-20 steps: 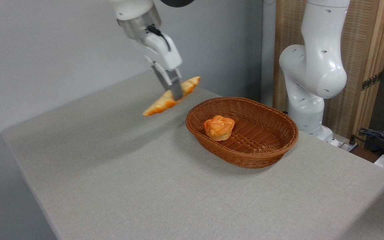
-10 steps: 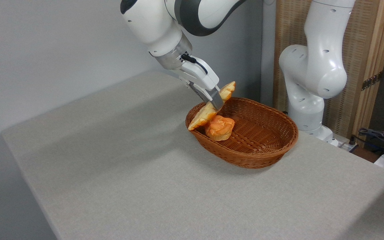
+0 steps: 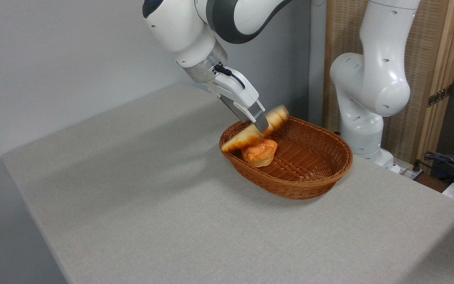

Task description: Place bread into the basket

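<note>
Jaws opening on the bread [image 3: 250, 136], your gripper [image 3: 261, 125] lets it fall tilted into the basket [image 3: 309, 185], low end at the left rim, right above the bun [image 3: 259, 153].

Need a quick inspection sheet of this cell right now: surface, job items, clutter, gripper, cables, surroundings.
Surface: grey textured table, nothing loose on it apart from the basket.
Job's things: flat pale-golden elongated bread just released, falling tilted at the left rim of the oval reddish-brown wicker basket; its lower end sits at the rim, motion-blurred.
Clutter: small round orange muffin-like bun inside the basket, just under the bread; contact cannot be told.
Grippers: gripper opening, releasing the bread.
Cables: black cable on the wrist; dark cable bundle off the table at far right.
Surroundings: grey wall, slatted wooden panel, white robot arm base.
</note>
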Tool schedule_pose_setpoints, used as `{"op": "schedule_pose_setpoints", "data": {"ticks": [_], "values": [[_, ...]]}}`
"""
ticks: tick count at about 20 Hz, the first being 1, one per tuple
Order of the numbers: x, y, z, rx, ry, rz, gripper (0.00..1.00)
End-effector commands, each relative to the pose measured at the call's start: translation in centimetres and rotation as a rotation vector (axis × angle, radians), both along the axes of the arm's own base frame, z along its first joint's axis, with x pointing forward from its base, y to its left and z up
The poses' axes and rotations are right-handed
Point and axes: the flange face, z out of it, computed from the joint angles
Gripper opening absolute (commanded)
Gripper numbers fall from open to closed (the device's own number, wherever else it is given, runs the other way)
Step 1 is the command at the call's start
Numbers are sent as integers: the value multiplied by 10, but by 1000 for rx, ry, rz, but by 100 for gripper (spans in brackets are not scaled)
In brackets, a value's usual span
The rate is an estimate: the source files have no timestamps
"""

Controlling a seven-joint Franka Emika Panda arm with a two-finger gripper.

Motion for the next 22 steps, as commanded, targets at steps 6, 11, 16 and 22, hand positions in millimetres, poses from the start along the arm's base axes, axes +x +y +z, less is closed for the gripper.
{"op": "schedule_pose_setpoints", "data": {"ticks": [6,11,16,22], "values": [[13,1,31,1,-110,-48,100],[45,-6,86,-56,-373,-31,100],[73,-7,149,-93,-567,-8,100],[106,4,166,-94,-623,42,100]]}}
